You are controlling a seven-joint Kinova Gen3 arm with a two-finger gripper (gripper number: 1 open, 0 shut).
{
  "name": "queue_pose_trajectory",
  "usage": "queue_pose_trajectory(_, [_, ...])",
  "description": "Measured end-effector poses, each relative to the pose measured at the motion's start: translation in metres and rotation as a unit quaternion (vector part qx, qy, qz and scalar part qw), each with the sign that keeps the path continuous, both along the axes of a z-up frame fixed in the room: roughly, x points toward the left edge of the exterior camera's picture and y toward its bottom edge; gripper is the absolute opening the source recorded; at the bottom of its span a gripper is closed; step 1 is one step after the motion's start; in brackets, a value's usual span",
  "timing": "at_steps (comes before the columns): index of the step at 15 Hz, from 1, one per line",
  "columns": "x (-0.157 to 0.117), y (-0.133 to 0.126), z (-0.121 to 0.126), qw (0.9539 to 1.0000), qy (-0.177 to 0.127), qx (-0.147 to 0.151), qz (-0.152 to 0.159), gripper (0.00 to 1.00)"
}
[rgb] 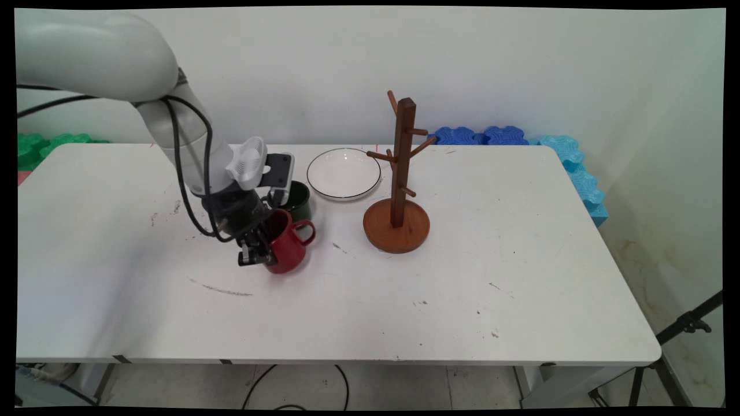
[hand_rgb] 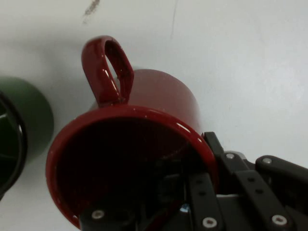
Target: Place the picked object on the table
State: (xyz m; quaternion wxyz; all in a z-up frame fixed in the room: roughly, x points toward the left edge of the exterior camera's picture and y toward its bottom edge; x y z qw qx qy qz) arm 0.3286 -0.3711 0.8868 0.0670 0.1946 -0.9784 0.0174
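- Nearest the camera, the red mug [rgb: 287, 245] sits on the white table [rgb: 404, 312], left of its middle and well back from the near edge, tilted, with its handle toward the right.
- Gripper [rgb: 254, 256] is clenched on the red mug's wall: in the hand view one finger [hand_rgb: 199, 192] reaches inside the mouth and the other lies outside the rim.
- Glazed and hard, the red mug [hand_rgb: 139, 139] looks stiff, slick and chippable; I judge it moderately light, best held by the rim wall or the handle loop.
- Green mug [rgb: 296, 199] stands just behind the red one.
- White plate [rgb: 343, 173] lies near the far edge.
- Wooden mug tree [rgb: 399, 190] stands right of the plate, pegs bare.
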Motion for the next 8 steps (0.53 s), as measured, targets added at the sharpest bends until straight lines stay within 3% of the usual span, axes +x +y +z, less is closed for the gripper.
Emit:
queue_pose_trajectory(6, [-0.0074,-0.0005,-0.0090,1.0000,0.002,-0.004,0.002,0.00])
queue_pose_trajectory(7, [-0.0083,-0.0005,-0.0100,1.0000,0.003,-0.005,0.002,1.00])
queue_pose_trajectory(8, [-0.0093,-0.0005,-0.0110,1.0000,0.004,-0.006,0.002,1.00])
